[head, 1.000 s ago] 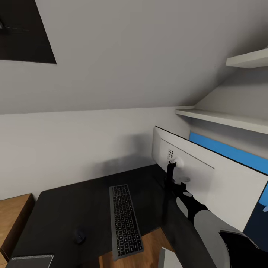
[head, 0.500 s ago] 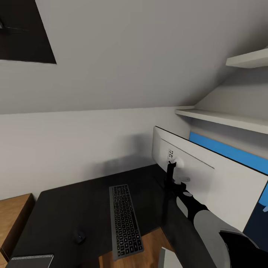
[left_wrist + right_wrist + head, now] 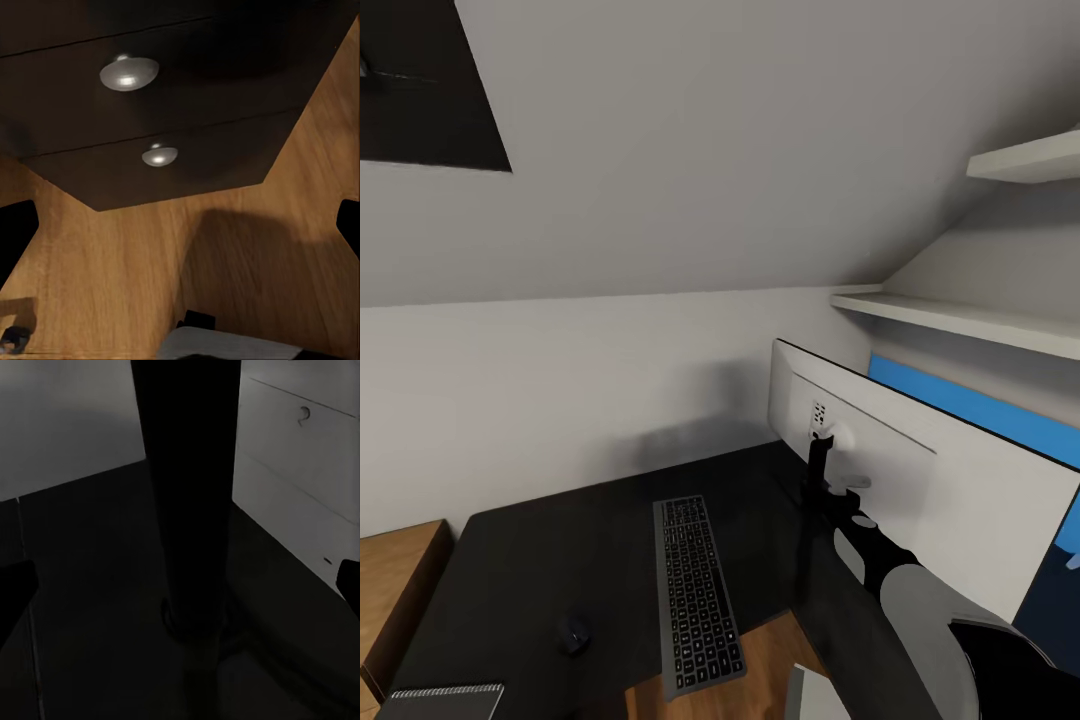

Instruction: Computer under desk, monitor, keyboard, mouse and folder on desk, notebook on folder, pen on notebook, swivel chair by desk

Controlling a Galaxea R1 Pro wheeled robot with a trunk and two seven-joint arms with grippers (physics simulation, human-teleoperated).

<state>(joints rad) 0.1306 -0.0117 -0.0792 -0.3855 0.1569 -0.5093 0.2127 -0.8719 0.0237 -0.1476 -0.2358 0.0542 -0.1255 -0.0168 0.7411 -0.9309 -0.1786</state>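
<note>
The monitor (image 3: 920,470), standing at the right of the head view on the black desk (image 3: 560,570) with its white back turned to the camera, is being approached at its thin upright stand (image 3: 187,495) by the right tool (image 3: 822,492). In the right wrist view the stand is framed dead ahead between fingertips (image 3: 15,585) spread wide apart. The keyboard (image 3: 695,590) is lying lengthwise at lower centre.

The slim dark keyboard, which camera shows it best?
The head view: the slim dark keyboard lies whole on the glossy black desk, keys visible, its near end past the desk edge. The right wrist view may catch an edge; I cannot tell. The left wrist view looks at dark drawers.
</note>
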